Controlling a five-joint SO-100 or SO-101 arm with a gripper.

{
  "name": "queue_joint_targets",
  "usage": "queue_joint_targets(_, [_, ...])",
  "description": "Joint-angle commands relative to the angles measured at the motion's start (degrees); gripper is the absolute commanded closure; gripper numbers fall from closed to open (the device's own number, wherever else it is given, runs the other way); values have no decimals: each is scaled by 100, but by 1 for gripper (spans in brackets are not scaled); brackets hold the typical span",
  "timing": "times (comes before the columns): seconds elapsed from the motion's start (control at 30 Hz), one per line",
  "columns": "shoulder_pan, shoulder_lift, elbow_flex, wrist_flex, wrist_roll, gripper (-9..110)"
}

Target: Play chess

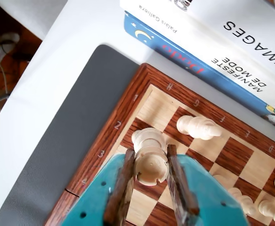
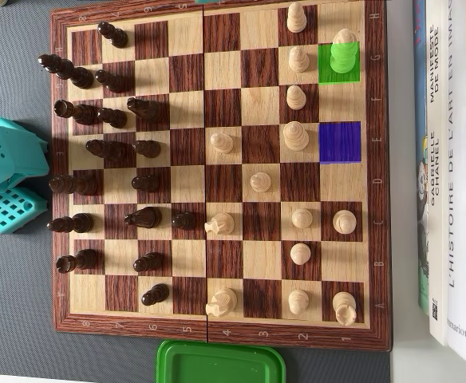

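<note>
In the wrist view my teal gripper [image 1: 150, 151] has its two brown fingers [image 1: 123, 188] pressed on either side of a white rook [image 1: 151, 167]. The rook is held in the air near the numbered edge of the wooden chessboard [image 1: 147, 77], by the H corner. Another white piece [image 1: 198, 127] stands one square away. The overhead view shows the whole board [image 2: 217, 335], with dark pieces [image 2: 109, 116] on the left and white pieces [image 2: 297, 136] on the right. A white piece [image 2: 345, 44] stands on a green-tinted square, and a blue-tinted square [image 2: 339, 142] is bare. The gripper does not show over the board there.
Books [image 1: 231, 52] lie stacked along the board's lettered side, seen also as books [image 2: 448, 175] at the right from overhead. A grey mat [image 1: 67, 136] lies under the board. A green lid [image 2: 221, 363] sits below it. Teal arm parts [image 2: 5, 171] stand at the left edge.
</note>
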Motion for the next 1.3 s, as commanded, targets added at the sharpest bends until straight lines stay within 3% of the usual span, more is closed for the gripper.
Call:
queue_joint_targets(0.0, [123,606,149,-70,44,97])
queue_joint_targets(0.63, [1301,976,721,-70,-9,97])
queue_joint_targets(1.27, [1327,-589,-325,-70,-9,97])
